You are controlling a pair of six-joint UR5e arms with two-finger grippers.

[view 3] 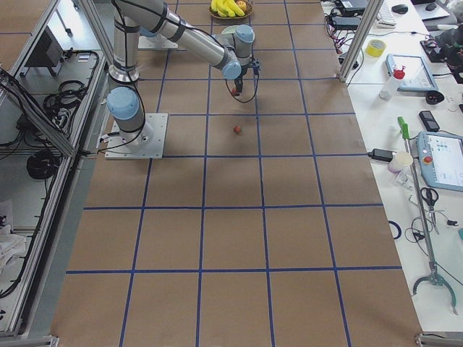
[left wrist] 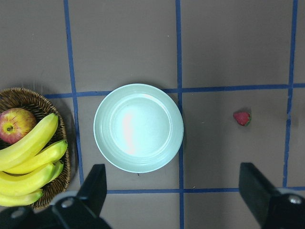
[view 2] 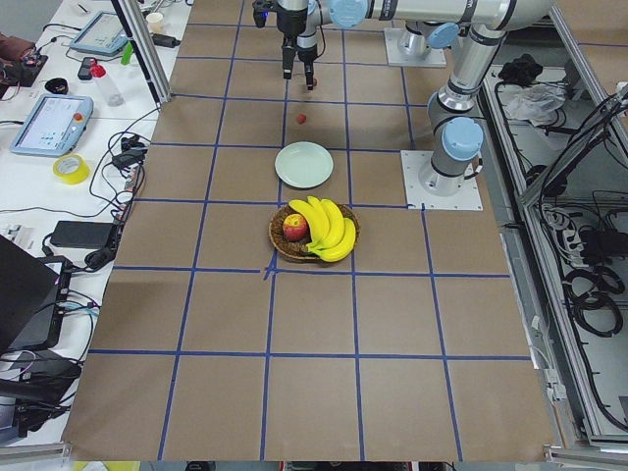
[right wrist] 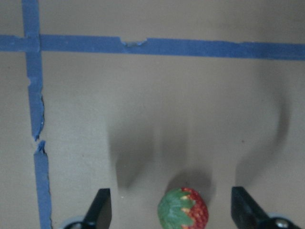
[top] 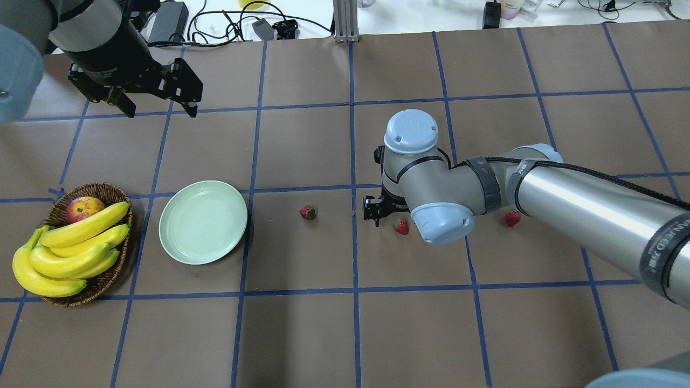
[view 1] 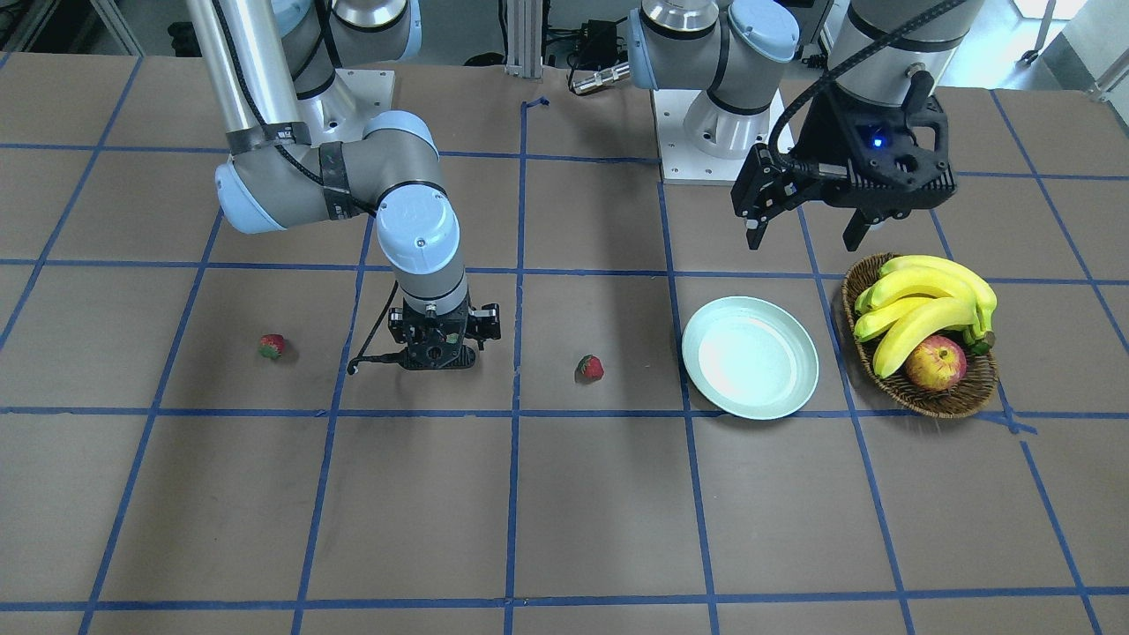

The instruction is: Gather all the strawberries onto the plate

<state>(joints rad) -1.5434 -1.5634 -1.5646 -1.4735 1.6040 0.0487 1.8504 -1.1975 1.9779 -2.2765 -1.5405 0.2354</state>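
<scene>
- Step in hand: pick-up of the middle berry point(right wrist: 183, 211) by the right gripper point(right wrist: 172, 212). The jaws stand wide and hold nothing. The berry lies on the table between them, roughly centred.
- Lower until the fingers point(right wrist: 101, 210) flank the berry's widest part. Stop short of the table.
- Close slowly and lightly. The berry is small and rounded, so an off-centre grip would probably roll it or squeeze it out.
- Lift straight up before travelling. The plate point(top: 203, 222) lies toward the robot's left, beyond the near berry point(top: 308, 212). Pass above that berry, not through it.
- Release low over the plate's middle, so that the berry does not roll over the rim.
- Left gripper point(top: 160, 110): jaws wide, empty, raised above the table and touching nothing. Judged no obstacle to the carry, provided it holds its height.
- Berries: three, all on the table and none in the plate. One is near the plate, one is between the right jaws, and the far berry point(top: 512, 218) is farthest from the plate.
- Plate: one, empty.
- Basket point(top: 105, 187): one, just beside the plate.
- Apple point(top: 84, 208): one, in the basket.
- Bananas point(top: 81, 242): one bunch in the basket, at least four.
</scene>
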